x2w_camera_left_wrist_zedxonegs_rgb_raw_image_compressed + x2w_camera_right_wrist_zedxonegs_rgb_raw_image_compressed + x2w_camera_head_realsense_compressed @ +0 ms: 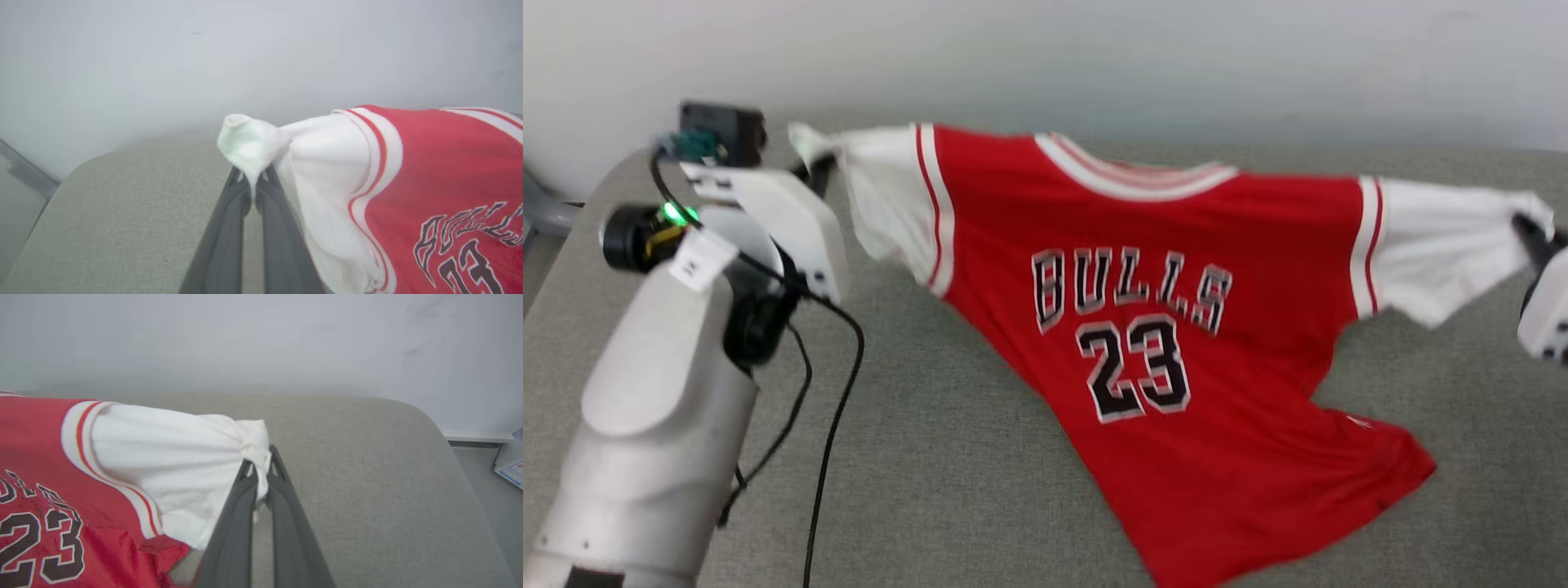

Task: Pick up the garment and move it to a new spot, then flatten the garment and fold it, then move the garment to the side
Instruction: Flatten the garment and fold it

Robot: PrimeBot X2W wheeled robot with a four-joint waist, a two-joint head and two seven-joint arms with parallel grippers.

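Front-up view: my left claw (pixel 254 181) is clenched on the cuff of one white sleeve (pixel 327 155), my right claw (pixel 261 463) on the other. Between them I hold the red Bulls 23 jersey (pixel 1176 245) stretched, its lower part draped on the grey fabric bench (pixel 947 457).

Black white-outlined "BULLS" across the red garment (pixel 1176 269) chest, numeral "23" just beneath

Head view above, facing down, 2 wrist views close, all sharing garment (pixel 1176 245)
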